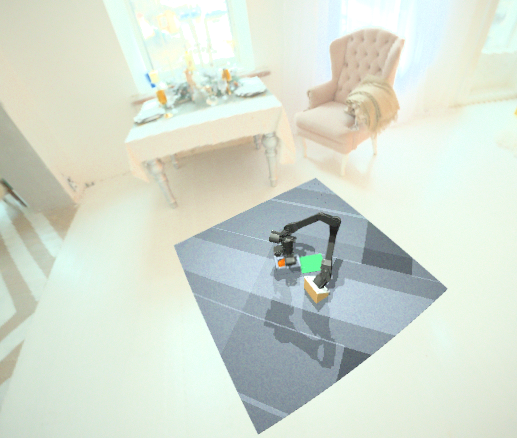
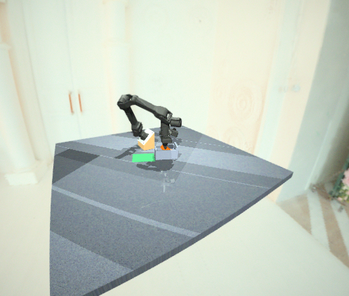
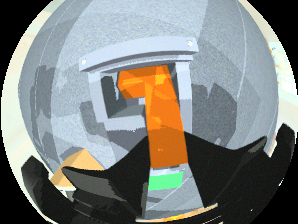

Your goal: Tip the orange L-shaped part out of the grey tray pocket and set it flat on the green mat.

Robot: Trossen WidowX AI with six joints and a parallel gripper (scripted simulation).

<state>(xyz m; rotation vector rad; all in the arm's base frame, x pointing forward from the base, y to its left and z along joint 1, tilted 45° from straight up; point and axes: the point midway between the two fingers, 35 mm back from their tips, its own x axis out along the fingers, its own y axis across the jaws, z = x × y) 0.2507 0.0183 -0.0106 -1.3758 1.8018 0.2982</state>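
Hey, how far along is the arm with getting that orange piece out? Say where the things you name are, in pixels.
The orange part (image 1: 281,262) (image 2: 167,148) (image 3: 167,125) looks tipped, its straight end raised from the grey tray (image 2: 165,155) (image 3: 131,122). The gripper (image 3: 165,137) has its fingers either side of that end. Lifting, laying it on the green mat (image 1: 311,263) (image 2: 142,157) (image 3: 166,180) and releasing remain.

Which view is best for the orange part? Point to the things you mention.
Wrist view: it shows the orange part's (image 1: 281,262) (image 2: 165,147) (image 3: 165,117) bent shape and its straight end between the fingers. Top shows only a small orange patch beside the hand (image 1: 290,261); exterior, a sliver above the tray wall (image 2: 166,155).

Dark grey square tabletop (image 1: 266,370) (image 2: 139,216) (image 3: 135,25), pale streaks across; directly on it: grey tray (image 1: 294,268) (image 2: 166,155) (image 3: 185,100), green mat (image 1: 311,263) (image 2: 143,157) (image 3: 166,181) beside, orange-tan block (image 1: 314,291) (image 2: 146,144) (image 3: 80,167) nearby.
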